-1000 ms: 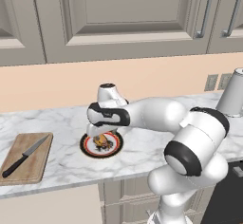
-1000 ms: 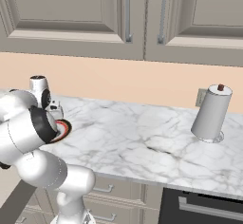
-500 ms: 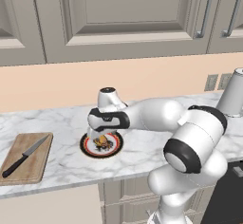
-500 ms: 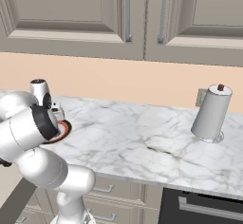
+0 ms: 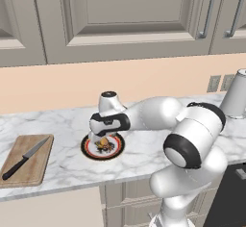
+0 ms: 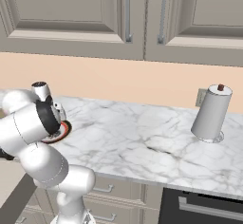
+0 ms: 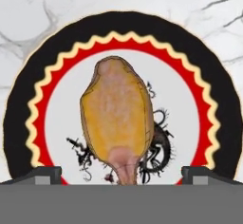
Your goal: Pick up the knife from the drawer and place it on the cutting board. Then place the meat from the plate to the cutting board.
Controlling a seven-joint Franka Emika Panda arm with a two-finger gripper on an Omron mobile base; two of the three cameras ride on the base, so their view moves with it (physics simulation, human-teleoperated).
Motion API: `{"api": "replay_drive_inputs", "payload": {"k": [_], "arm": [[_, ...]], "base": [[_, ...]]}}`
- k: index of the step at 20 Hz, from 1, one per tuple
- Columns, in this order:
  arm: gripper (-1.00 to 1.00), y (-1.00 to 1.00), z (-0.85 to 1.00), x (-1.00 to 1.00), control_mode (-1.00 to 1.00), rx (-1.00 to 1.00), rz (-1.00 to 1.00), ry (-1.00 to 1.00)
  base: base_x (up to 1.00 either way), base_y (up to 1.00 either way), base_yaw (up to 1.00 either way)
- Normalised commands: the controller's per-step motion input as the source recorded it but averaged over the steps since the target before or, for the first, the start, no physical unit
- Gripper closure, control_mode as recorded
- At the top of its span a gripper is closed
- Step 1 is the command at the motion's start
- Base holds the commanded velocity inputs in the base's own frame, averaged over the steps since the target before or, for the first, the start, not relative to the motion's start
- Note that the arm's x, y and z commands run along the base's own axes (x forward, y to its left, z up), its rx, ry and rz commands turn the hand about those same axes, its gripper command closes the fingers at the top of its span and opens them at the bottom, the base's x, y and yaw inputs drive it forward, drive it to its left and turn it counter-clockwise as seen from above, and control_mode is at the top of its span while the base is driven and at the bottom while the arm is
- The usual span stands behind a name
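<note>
Cutting board (image 5: 26, 159) lower left w/ knife (image 5: 26, 157) already on it. Plate (image 7: 28, 109) mid-frame; meat (image 7: 117, 123) centred betw. gripper (image 7: 121, 175) tips, jaws wide apart. You should drop straight down, close across its narrow width.

Arm outstretched leftward, wrist vertical, jaws wide apart downward.

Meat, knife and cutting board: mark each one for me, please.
meat (image 7: 116, 118), hand view, middle of the orange-brown lump on the plate.
knife (image 5: 37, 147), left base view, the grey blade.
cutting board (image 5: 33, 173), left base view, bare wood near its front right corner.
</note>
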Motion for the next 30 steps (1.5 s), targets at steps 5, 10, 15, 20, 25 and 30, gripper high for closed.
{"api": "replay_drive_inputs", "payload": {"k": [5,10,15,20,25,30], "arm": [[-1.0,0.1,-0.15,0.06,-1.0,-0.02,0.01,0.0],[-1.0,0.07,-0.11,0.17,-1.0,-0.01,0.02,0.0],[-1.0,0.01,-0.15,0.26,-1.0,-0.01,0.04,0.0],[-1.0,0.06,-0.19,0.14,-1.0,-0.01,0.04,0.0],[-1.0,0.09,-0.2,0.01,-1.0,0.0,0.03,0.0],[1.0,0.05,-0.25,0.0,-1.0,-0.02,0.0,0.0]], "base": [[0.0,0.0,0.0],[0.0,0.0,0.0],[0.0,0.0,0.0],[0.0,0.0,0.0],[0.0,0.0,0.0],[0.0,0.0,0.0]]}}
